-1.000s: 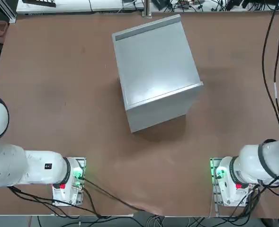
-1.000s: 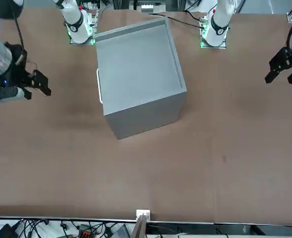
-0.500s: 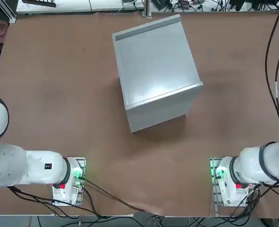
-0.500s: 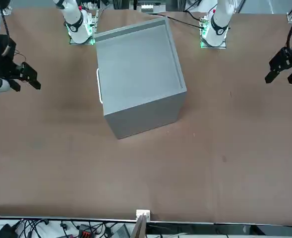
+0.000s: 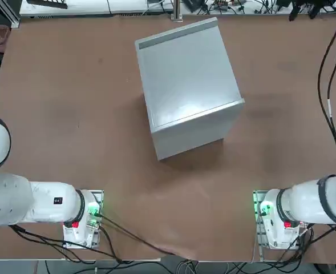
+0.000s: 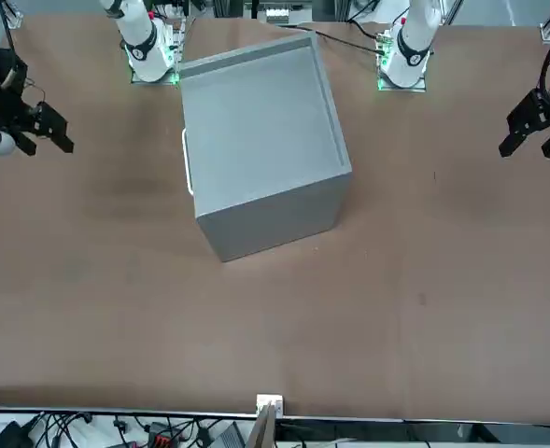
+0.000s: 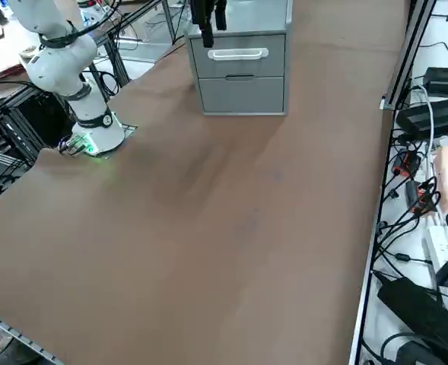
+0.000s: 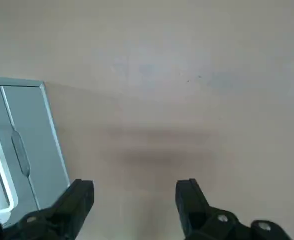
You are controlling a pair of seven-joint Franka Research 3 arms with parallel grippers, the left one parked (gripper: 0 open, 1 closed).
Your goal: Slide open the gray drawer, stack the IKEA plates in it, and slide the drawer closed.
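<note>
Two spread black fingers of the right tool (image 8: 136,200) hang beside the boxy gray cabinet (image 6: 260,149).

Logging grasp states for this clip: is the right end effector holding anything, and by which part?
Nothing is held. The right end effector is open with only bare table between its fingers, off to the side of the closed gray cabinet.

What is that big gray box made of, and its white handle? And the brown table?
The gray cabinet looks like painted metal or coated board: its smooth top shows a soft sheen. Its white handle seems to be plastic or painted metal; hard to tell. The table has a matte brown top, maybe laminate. The open right pincer looks like black plastic.
</note>
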